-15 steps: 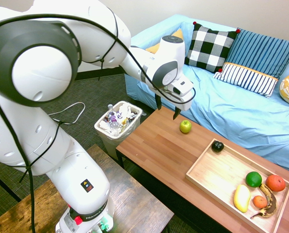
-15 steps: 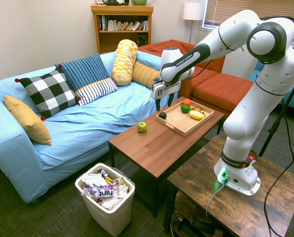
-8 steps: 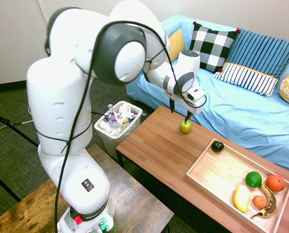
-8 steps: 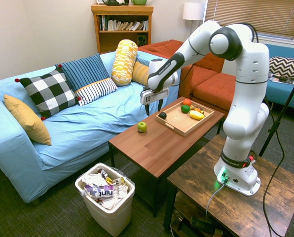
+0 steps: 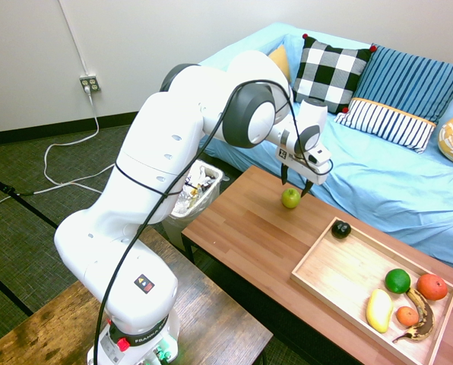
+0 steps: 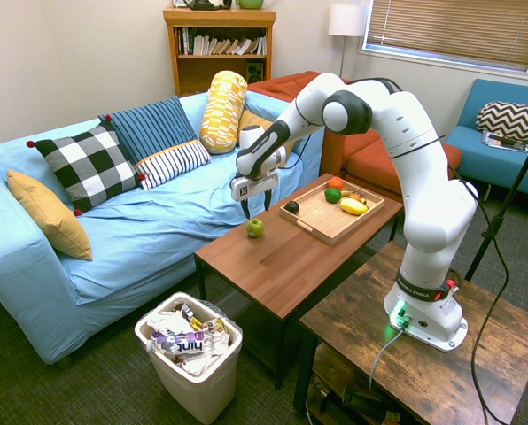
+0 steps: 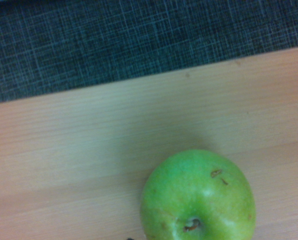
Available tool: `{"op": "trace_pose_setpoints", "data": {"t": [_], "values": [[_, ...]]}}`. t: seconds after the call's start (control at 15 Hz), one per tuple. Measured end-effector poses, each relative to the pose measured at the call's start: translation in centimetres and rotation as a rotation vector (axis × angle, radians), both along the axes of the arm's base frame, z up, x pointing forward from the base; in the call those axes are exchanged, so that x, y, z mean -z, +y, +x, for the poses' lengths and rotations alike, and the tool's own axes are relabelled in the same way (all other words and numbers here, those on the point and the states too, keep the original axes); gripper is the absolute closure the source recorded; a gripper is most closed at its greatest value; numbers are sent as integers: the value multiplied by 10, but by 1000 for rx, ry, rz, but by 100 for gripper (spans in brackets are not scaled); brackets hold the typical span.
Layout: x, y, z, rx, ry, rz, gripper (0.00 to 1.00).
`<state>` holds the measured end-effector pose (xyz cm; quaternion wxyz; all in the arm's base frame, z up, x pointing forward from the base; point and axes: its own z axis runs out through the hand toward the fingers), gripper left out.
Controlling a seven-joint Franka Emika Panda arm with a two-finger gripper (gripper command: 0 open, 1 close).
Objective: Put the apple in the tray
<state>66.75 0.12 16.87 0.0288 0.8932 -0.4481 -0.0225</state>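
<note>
Wooden table (image 5: 242, 220) bearing apple (image 5: 290, 198), tray (image 5: 325, 266)

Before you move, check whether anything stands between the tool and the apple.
Nothing visible stands between the open tool and the green apple; the apple sits on bare tabletop.

arm: outstretched, bent | gripper (image 5: 296, 186): pointing down, fingers spread apart

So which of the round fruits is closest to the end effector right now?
The apple, yellow-green and alone on the bare tabletop, just below the open end effector; the other round fruits all sit in the tray.
</note>
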Motion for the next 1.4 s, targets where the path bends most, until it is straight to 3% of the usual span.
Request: {"op": "trace_pose_setpoints", "data": {"t": [0.4, 0.47, 1.13, 1.4], "values": [[37, 15, 0, -12, 39, 3, 0], [40, 16, 0, -12, 43, 2, 100], [51, 6, 9, 24, 37, 7, 100], [-5, -20, 20, 62, -29, -9, 100]]}}
